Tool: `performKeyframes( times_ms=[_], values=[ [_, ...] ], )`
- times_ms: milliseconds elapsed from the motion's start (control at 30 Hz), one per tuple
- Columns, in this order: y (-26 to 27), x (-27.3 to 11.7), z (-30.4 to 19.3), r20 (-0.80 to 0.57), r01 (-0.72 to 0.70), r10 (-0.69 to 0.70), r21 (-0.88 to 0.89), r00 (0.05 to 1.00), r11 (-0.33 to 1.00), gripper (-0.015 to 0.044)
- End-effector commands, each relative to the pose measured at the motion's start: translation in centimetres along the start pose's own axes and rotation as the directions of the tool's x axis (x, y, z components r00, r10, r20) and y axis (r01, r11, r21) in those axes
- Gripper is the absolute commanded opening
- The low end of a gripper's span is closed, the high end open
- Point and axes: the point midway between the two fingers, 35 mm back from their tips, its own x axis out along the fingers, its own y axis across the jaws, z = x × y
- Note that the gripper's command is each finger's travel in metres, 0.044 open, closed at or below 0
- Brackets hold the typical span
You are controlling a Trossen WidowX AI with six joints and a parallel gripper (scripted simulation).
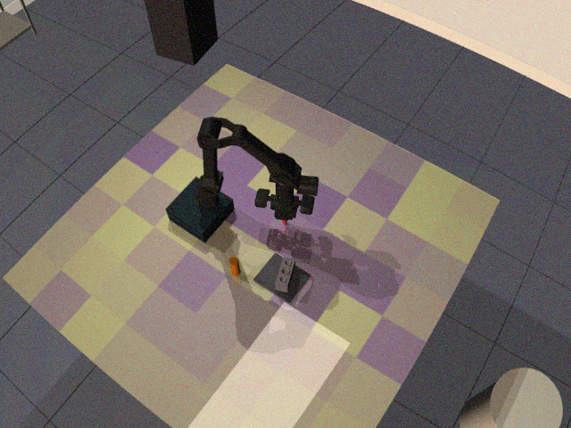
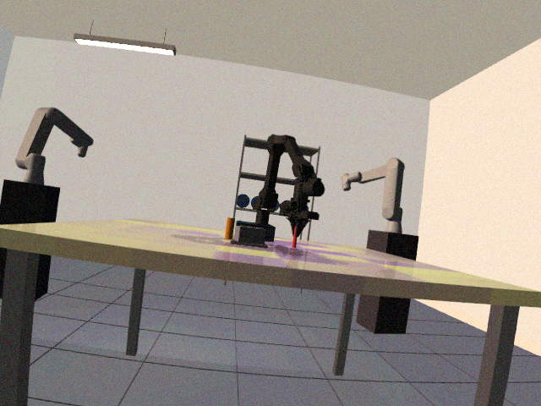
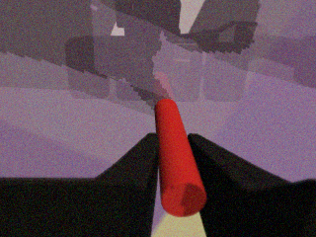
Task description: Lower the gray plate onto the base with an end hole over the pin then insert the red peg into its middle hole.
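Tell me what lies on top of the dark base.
The gray plate lies on the base, its holes facing up. No peg is in them. The pin cannot be made out.

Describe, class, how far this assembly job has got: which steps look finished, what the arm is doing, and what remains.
Done: the gray plate lies on the base, though the pin is too small to confirm. In hand: the gripper is shut on the red peg, which stands upright on the table, apart from the base. Left: lift the peg, carry it to the plate's middle hole, push it fully in and release.
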Motion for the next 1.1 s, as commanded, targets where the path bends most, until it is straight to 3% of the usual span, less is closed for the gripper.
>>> performKeyframes(
  times_ms=[0, 933, 1067],
  values=[
    [0.0, 0.0, 0.0, 0.003, 0.0, 0.0, -0.005, 1.0, 1.0, 0.0],
    [0.8, -8.1, 0.0, 0.002, -0.001, 0.001, -0.005, 1.0, 1.0, 0.0],
    [0.9, -7.1, 0.3, 0.001, 0.008, -0.008, -0.003, 1.0, 1.0, 0.0]
  ],
)
